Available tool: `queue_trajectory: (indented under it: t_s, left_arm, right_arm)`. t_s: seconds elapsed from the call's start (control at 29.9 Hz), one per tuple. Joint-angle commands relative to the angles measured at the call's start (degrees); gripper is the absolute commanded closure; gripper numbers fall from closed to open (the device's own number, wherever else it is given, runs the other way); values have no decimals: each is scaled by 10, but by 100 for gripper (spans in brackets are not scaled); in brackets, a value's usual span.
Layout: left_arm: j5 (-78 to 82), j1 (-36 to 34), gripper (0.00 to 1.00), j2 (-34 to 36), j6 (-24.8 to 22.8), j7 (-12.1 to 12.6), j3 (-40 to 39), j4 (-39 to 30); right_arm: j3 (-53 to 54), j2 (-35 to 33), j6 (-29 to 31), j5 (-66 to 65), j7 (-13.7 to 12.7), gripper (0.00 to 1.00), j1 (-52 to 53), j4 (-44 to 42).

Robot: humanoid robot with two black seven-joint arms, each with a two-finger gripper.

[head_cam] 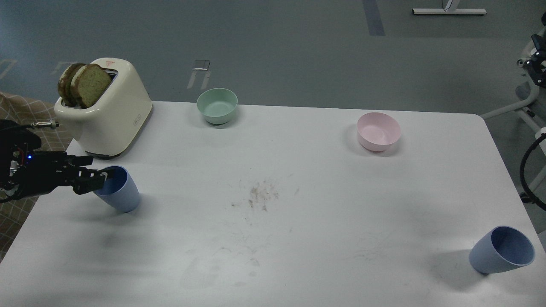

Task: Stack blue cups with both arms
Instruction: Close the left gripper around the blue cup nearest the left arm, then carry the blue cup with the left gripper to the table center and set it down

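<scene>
Left gripper (100,178): at the rim of the left cup (119,190), one finger seemingly inside the mouth; whether it is clamped on the wall cannot be told.
Left cup: near-left, in front of the toaster (104,117), upright.
Right cup (502,250): near-right corner, upright, mouth up, untouched.
Right gripper: not in view.
Separation: cups well apart, so each arm probably serves its own side.
Bowls: green (216,105) and pink (379,131), far side, clear of the work.
</scene>
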Motion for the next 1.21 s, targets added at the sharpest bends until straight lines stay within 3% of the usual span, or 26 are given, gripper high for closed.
queue_trajectory:
  t_s: [0.0, 0.44, 0.74, 0.87, 0.94, 0.97, 1.04, 1.17]
  left_arm:
    - [1, 2, 65, -2, 0, 0, 0, 1]
    - [0, -5, 100, -4, 3, 0, 20, -2]
    - [1, -83, 100, 1, -4, 0, 20, -21]
    - [3, -148, 100, -4, -52, 0, 21, -70]
    - [3, -198, 100, -38, -110, 0, 21, -105]
    - [3, -198, 100, -39, -111, 0, 21, -105]
    - [14, -243, 100, -102, -155, 0, 22, -112]
    - [63, -299, 100, -195, -155, 0, 40, -110]
  right_arm:
    - [0, 0, 0, 0, 0, 0, -3, 0]
    - [0, 0, 0, 0, 0, 0, -3, -1]
    - [3, -1, 0, 0, 0, 0, -13, 0]
    - [21, -4, 0, 0, 0, 0, -37, 18]
    - [31, -15, 0, 0, 0, 0, -60, 37]
    - [31, -15, 0, 0, 0, 0, -61, 37]
    - [40, -27, 0, 2, 0, 0, -91, 61]
    - [64, -44, 0, 29, 0, 0, -153, 95]
